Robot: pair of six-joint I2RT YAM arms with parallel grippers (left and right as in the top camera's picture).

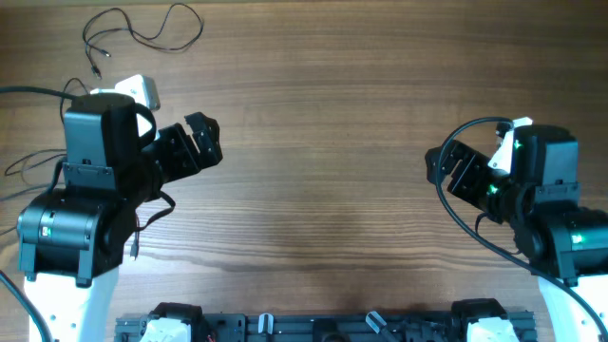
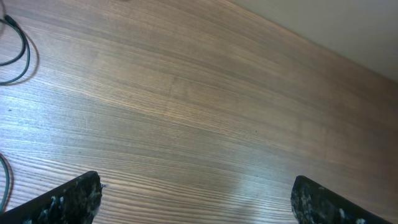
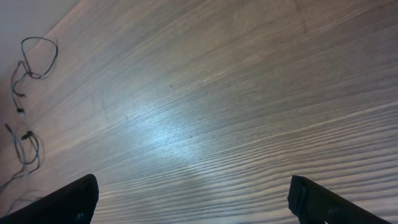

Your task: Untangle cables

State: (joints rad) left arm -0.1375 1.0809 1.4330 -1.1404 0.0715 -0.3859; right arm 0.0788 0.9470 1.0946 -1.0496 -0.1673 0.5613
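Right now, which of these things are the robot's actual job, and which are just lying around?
Job: thin black cables at the far left; left gripper and right gripper, both open and empty.
Just there: wooden table; arms' thick black wires.

Thin black cables (image 3: pixel 37 39) in loose loops near the table (image 3: pixel 217 93) edge, jaws wide apart.

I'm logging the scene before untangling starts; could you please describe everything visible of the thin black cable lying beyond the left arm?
The cable is a very thin, flexible-looking black cord. It lies flat on the wooden table in loose, open loops near the far edge. One end carries a small plug and points back toward the left arm. Nothing holds the cable: the left gripper is open and well apart from it.
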